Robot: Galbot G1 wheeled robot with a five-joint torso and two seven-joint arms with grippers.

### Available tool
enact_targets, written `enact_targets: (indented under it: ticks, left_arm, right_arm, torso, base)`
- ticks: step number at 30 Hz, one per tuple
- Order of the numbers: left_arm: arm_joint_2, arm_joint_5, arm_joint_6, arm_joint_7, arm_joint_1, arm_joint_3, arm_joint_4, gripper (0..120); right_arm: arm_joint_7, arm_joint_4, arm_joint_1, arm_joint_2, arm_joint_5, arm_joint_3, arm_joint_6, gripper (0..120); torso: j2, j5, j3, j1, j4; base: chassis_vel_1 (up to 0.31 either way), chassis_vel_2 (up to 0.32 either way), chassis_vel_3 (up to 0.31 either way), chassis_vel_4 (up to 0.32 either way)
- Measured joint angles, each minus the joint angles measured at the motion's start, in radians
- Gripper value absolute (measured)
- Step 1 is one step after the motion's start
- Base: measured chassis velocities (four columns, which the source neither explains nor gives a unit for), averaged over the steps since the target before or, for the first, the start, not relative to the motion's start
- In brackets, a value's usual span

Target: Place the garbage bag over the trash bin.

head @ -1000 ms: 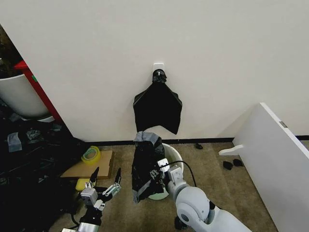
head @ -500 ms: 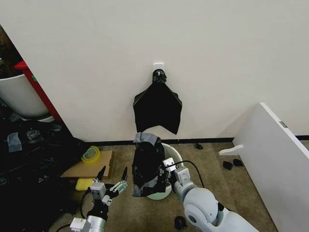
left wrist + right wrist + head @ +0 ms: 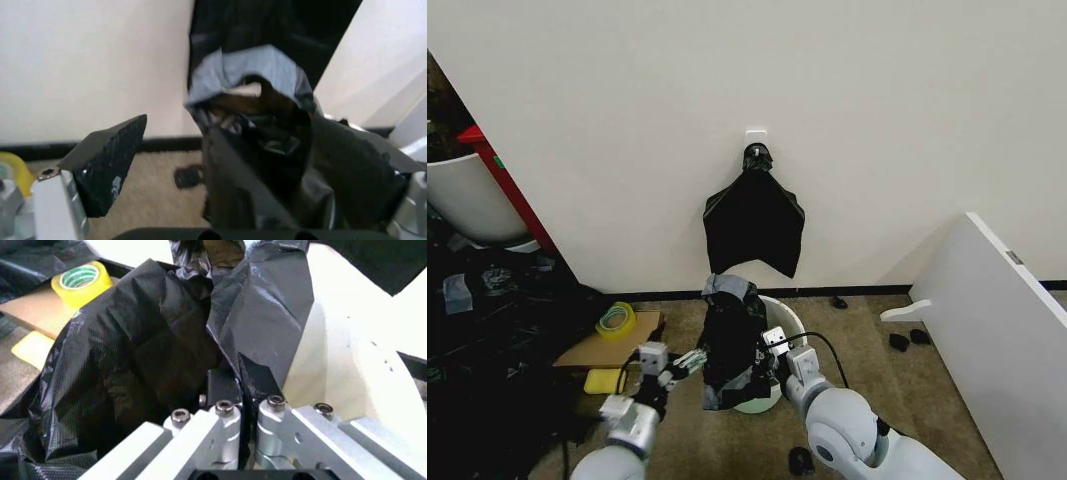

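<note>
The left end effector [image 3: 689, 362] has swung in from the floor side and now sits right at the garbage bag [image 3: 730, 340], fingers spread, one tip at the plastic's left edge. A second ago it hung well off to the left, near the yellow tape roll [image 3: 614, 319]. The right end effector [image 3: 762, 362] is still clamped on the bag, pressed together on a fold of black plastic; the bag stands upright in front of the trash bin [image 3: 784, 322], not yet over its rim.

From the left wrist, the bag's mouth [image 3: 257, 107] gapes open at the top, with one dark finger pad [image 3: 110, 162] standing apart from the plastic. From the right wrist, the fingers [image 3: 230, 385] bite into the crinkled sheet [image 3: 140, 360], the bin's cream wall [image 3: 340, 360] just behind, the tape roll [image 3: 83, 280] on cardboard [image 3: 40, 310].

Count: one bag in hand, one bin, one tape roll, one black bundle [image 3: 753, 220] hanging on the wall.
</note>
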Motion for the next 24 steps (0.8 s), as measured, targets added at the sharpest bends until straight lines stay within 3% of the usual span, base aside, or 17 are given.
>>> enact_targets:
  ticks: [6, 9, 12, 15, 18, 24]
  left_arm:
    - [-0.006, -0.073, 0.174, -0.105, -0.129, 0.095, 0.031, 86]
    - [-0.013, -0.1, 0.206, -0.131, -0.153, 0.111, 0.042, 86]
    - [-0.061, -0.22, 0.366, -0.267, -0.254, 0.16, 0.079, 84]
    - [-0.072, -0.247, 0.396, -0.288, -0.279, 0.166, 0.087, 84]
    - [-0.092, -0.319, 0.476, -0.342, -0.339, 0.179, 0.107, 73]
    - [-0.121, -0.407, 0.548, -0.425, -0.421, 0.2, 0.167, 65]
  right_arm:
    - [0.001, 0.001, -0.002, -0.001, 0.001, 0.001, 0.0, 0]
    - [0.002, 0.001, -0.003, 0.0, 0.001, 0.001, -0.001, 0]
    - [0.005, 0.001, -0.004, 0.003, 0.002, 0.002, -0.002, 0]
    - [0.007, 0.0, -0.004, 0.005, 0.002, 0.002, -0.002, 0]
    - [0.011, 0.0, -0.008, 0.009, 0.002, 0.002, -0.003, 0]
    - [0.012, -0.004, -0.007, 0.011, 0.002, 0.0, -0.003, 0]
  torso:
    - [0.0, 0.0001, 0.0, 0.0, 0.0002]
    - [0.0, 0.0001, 0.0, 0.0, 0.0002]
    - [0.0, 0.0001, 0.0, 0.0, 0.0003]
    - [0.0, 0.0, 0.0, 0.0, 0.0002]
    - [0.0, 0.0001, 0.0, 0.0, 0.0001]
    - [0.0, -0.0001, 0.0, 0.0, 0.0001]
  base:
    - [0.0, 0.0, 0.0, 0.0]
    - [0.0, 0.0, 0.0, 0.0]
    - [0.0, 0.0, 0.0, 0.0]
    - [0.0, 0.0, 0.0, 0.0]
    - [0.0, 0.0, 0.0, 0.0]
    - [0.0, 0.0, 0.0, 0.0]
